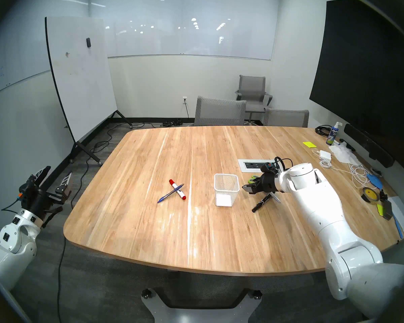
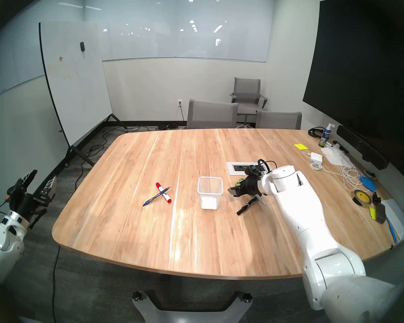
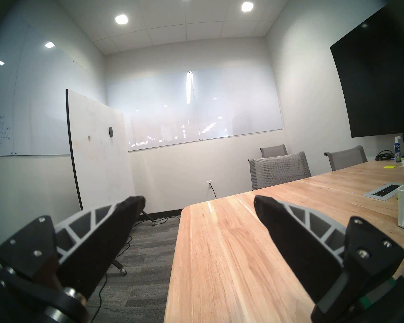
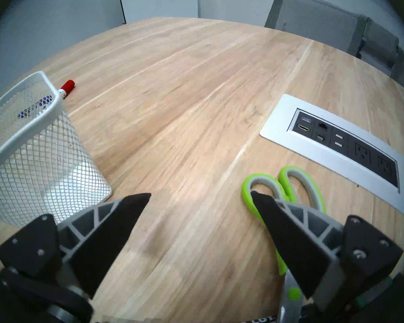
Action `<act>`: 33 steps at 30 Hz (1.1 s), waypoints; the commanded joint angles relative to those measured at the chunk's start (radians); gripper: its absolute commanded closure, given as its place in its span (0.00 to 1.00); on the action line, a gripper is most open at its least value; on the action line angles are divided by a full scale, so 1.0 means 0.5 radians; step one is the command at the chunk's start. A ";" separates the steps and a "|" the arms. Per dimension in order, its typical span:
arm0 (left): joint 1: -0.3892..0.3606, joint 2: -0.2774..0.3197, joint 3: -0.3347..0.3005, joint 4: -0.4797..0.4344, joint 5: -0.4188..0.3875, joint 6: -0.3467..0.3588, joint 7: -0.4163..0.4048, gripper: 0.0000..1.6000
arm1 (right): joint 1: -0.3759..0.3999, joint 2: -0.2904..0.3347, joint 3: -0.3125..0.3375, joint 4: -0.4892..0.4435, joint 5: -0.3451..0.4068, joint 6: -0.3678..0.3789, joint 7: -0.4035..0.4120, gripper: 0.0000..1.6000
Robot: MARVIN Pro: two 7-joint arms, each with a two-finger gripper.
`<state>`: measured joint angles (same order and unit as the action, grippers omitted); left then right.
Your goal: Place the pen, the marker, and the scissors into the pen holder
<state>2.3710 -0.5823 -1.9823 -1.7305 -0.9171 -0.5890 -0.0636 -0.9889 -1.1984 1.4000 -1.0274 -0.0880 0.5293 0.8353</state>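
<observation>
On the wooden table [image 1: 196,234] a slim blue pen [image 1: 167,195] lies crossed over a white marker with red ends [image 1: 180,193], left of the white mesh pen holder [image 1: 226,193]. The holder stands upright. Right of it lie a black marker [image 1: 261,203] and the green-handled scissors [image 4: 289,192]. My right gripper [image 4: 200,196] hovers open just over the table between holder and scissors, its right finger over the near handle loop, nothing between the fingers. My left gripper [image 1: 58,171] is open off the table's left edge, holding nothing.
A grey power outlet panel [image 4: 336,147] is set into the table just beyond the scissors. Cables, a charger, a tape roll [image 1: 369,194] and a spray bottle [image 1: 331,136] crowd the right side. Grey chairs [image 1: 219,112] stand at the far edge.
</observation>
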 commanded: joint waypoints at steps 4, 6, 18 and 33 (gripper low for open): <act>0.004 -0.002 -0.028 -0.009 -0.002 -0.003 0.000 0.00 | 0.098 -0.005 -0.026 -0.008 -0.014 0.032 0.047 0.00; 0.004 -0.002 -0.028 -0.010 -0.002 -0.003 0.000 0.00 | 0.104 -0.007 -0.030 0.005 -0.018 0.035 0.046 0.00; 0.005 -0.002 -0.028 -0.010 -0.002 -0.003 0.000 0.00 | 0.135 -0.013 -0.027 0.114 -0.035 -0.006 0.007 0.00; 0.005 -0.002 -0.029 -0.010 -0.002 -0.002 0.000 0.00 | 0.145 -0.024 -0.007 0.173 -0.037 -0.044 -0.027 0.00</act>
<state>2.3711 -0.5823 -1.9824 -1.7305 -0.9170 -0.5890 -0.0636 -0.9462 -1.2067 1.3930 -0.9368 -0.1076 0.5179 0.8250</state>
